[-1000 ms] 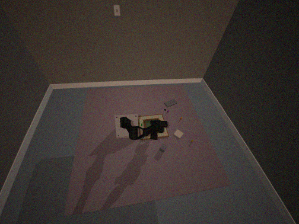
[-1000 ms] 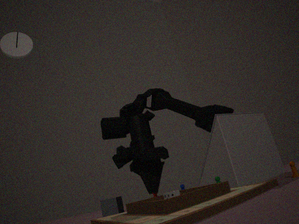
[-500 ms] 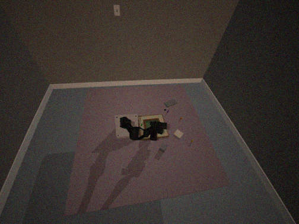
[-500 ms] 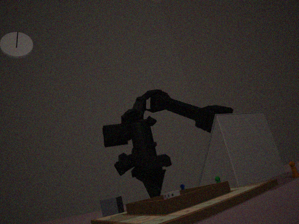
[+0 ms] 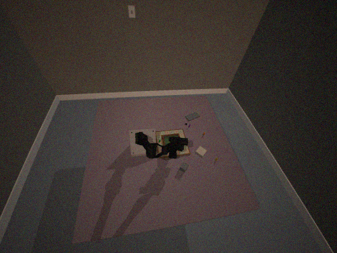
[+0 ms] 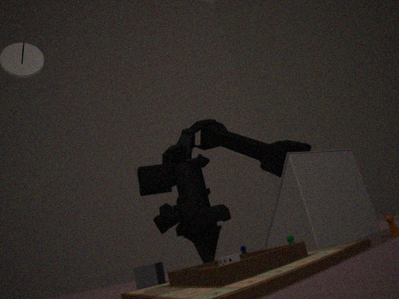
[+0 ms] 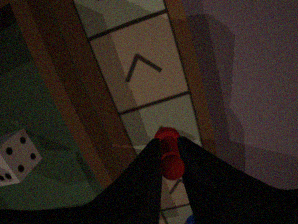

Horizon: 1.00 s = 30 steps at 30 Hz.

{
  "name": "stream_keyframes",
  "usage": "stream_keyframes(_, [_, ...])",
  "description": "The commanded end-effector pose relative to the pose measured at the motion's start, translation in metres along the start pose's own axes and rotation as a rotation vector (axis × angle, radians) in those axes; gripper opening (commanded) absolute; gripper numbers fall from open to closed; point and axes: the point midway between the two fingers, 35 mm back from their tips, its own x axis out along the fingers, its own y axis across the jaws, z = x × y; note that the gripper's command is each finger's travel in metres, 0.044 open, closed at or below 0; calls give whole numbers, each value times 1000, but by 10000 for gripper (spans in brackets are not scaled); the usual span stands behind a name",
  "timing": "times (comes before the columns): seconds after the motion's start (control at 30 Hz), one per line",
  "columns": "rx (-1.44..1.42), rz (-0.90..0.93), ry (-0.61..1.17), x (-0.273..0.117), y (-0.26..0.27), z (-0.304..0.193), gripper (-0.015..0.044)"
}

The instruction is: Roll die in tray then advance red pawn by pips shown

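My gripper (image 7: 168, 144) (image 6: 208, 260) is shut on the red pawn (image 7: 173, 166), gripping it between its fingertips over the outer track of the board (image 7: 162, 45) (image 5: 160, 134). Whether the pawn's base touches the board is hidden. Arrow squares run up the wrist view ahead of it. The white die (image 7: 22, 155) (image 6: 229, 259) lies on the green floor of the tray, inside its wooden wall (image 7: 82, 100) (image 6: 273, 259). The die face turned most to the wrist camera shows four pips; a second face shows at its lower left.
A blue pawn (image 7: 190, 220) (image 6: 243, 249) is close behind the red one. A green pawn (image 6: 290, 239) is farther along. Beyond the board are a white block (image 5: 201, 151), a grey box (image 5: 184, 166) (image 6: 147, 276), a grey slab (image 5: 192, 116) and an orange piece (image 5: 203, 134) (image 6: 391, 226).
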Motion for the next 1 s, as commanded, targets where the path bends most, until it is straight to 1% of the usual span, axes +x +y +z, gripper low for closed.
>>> stream_keyframes(0.0, [6,12,-6,-16,3,5,0])
stream_keyframes(0.6, [6,9,-5,-120,2,3,0])
stream_keyframes(0.77, [6,8,-5,-124,1,3,0])
stream_keyframes(0.97, [7,8,-6,-120,18,19,0])
